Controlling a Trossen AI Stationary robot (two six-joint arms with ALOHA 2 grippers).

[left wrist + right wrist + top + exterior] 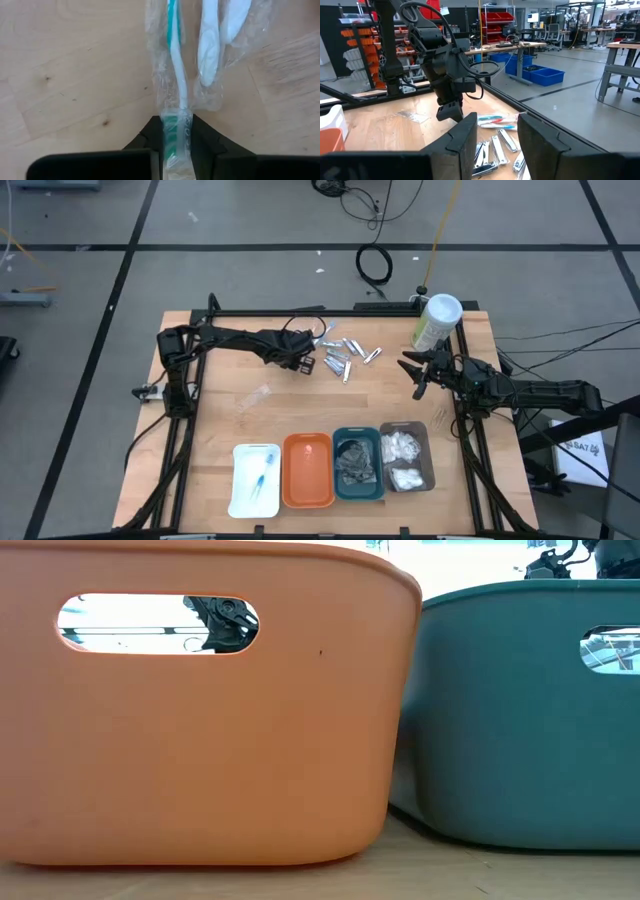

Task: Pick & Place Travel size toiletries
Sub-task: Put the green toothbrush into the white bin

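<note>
Wooden table [240,420]: white tray [254,480] holds wrapped toothbrush [263,475]; left tool [300,362] pinching another toothbrush [176,125]; right tool [413,373] spread.

Left arm stretched right across the far side of the table, left gripper [300,360] angled down, fingers clamped on a clear-wrapped teal-and-white toothbrush [176,100]. Right arm at the far right, right gripper [412,372] pointing left, fingers parted, holding nothing.
</note>
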